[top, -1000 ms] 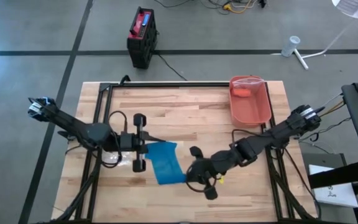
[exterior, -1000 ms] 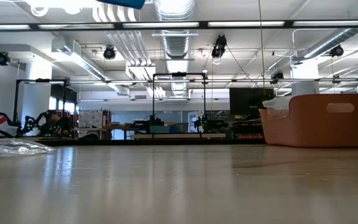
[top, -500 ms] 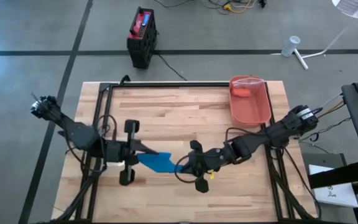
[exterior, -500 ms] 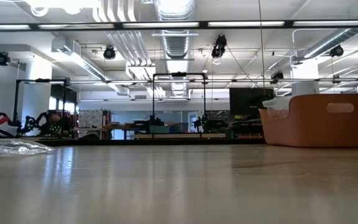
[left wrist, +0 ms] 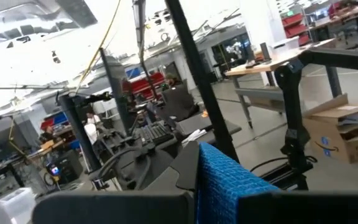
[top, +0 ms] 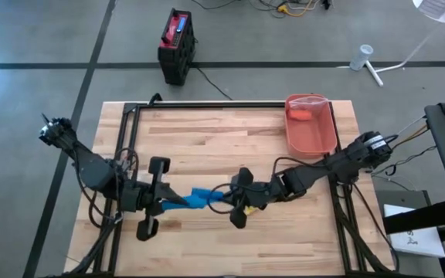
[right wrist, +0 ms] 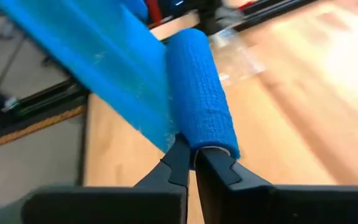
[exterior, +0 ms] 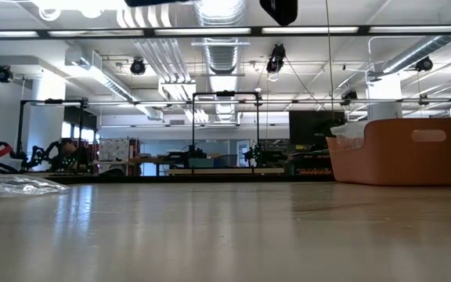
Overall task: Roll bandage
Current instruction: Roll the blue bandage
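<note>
High view showed the blue woven bandage (top: 200, 198) stretched above the wooden worktop (top: 230, 139), left gripper (top: 178, 202) clamped on its flat end, right gripper (top: 224, 198) clamped on its rolled end.

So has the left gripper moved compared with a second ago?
Yes. In the high view the left gripper, shut on the blue bandage, has moved toward the table's near edge, away from the orange bin.

A grey floor (top: 37, 46) crossed by dark seams surrounds the pale wooden surface (top: 230, 143). Beyond its far edge stands a black-and-red case (top: 177, 45). Ceiling light strips (exterior: 304, 30) and pale ducts (exterior: 224, 55) run overhead.
</note>
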Robot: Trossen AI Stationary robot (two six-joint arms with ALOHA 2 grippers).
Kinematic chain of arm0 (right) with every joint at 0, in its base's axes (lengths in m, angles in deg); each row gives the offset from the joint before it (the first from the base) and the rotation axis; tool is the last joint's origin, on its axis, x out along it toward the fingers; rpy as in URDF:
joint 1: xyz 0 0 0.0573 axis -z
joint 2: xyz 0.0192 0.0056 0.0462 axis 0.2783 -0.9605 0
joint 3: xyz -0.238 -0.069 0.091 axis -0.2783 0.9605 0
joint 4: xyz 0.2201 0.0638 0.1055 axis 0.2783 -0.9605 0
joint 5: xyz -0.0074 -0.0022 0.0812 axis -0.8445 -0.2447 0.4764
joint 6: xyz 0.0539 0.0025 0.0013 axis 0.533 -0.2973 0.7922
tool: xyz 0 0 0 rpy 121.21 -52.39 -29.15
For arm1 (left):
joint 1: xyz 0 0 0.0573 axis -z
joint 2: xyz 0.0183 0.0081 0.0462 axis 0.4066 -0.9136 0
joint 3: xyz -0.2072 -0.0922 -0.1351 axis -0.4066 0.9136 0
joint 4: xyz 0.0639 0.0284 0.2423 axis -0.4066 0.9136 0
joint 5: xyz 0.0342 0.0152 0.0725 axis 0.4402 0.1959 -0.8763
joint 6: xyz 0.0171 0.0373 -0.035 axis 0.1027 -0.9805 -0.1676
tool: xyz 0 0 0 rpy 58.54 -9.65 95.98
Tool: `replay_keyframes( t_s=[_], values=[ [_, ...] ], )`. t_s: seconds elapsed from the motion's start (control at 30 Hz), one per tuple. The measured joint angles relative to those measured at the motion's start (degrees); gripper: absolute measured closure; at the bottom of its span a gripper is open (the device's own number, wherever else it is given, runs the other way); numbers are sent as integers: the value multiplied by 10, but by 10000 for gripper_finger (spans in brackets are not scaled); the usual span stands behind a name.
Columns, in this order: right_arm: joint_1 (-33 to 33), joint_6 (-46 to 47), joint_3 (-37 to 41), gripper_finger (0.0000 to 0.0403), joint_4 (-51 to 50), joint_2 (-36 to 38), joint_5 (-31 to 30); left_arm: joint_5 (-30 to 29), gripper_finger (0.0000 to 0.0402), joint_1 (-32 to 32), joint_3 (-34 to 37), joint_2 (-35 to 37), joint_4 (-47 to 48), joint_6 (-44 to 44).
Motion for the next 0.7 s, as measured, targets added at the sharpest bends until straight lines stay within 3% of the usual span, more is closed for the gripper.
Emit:
replay_keyframes(
  t_s=[0.17, 0.4, 0.7],
  values=[
    [4, -7, 0, 394, -1, -2, -17, -7, 401, 12, 0, 0, 0, -16],
    [-7, -106, 1, 394, 67, -12, 116, -76, 401, 7, 0, 0, -4, -53],
    [-30, -173, 1, 394, 113, -12, 177, -102, 401, -30, 0, 0, 20, -38]
  ],
)
